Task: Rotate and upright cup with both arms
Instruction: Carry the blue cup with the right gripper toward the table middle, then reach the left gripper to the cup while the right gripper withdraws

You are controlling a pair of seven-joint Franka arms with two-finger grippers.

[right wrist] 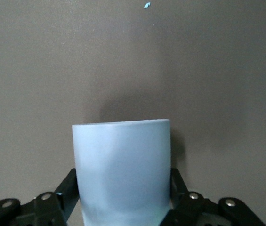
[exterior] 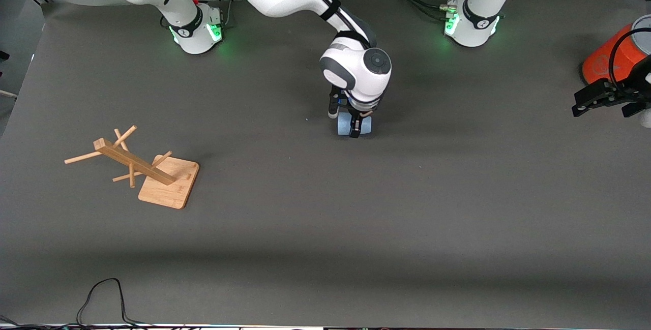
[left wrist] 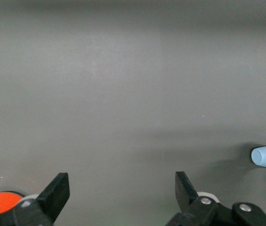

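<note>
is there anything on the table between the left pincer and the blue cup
Nothing visible. The left pincer hangs open by the orange cylinder, and only bare table lies between it and the cup, which the right pincer is opening around at the table's middle.

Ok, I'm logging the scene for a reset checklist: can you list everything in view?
cup: one, pale blue, mid-table, between the jaws of the right tool.
wooden rack: one, light wood with pegs on a flat base, standing upright, toward the right arm's end of the table, nearer the front camera than the cup.
orange cylinder: one, orange, at the left arm's end of the table.
black cable: one, at the table edge nearest the front camera.
right tool: black, opening around the cup.
left tool: black, open, waiting by the orange cylinder.
</note>
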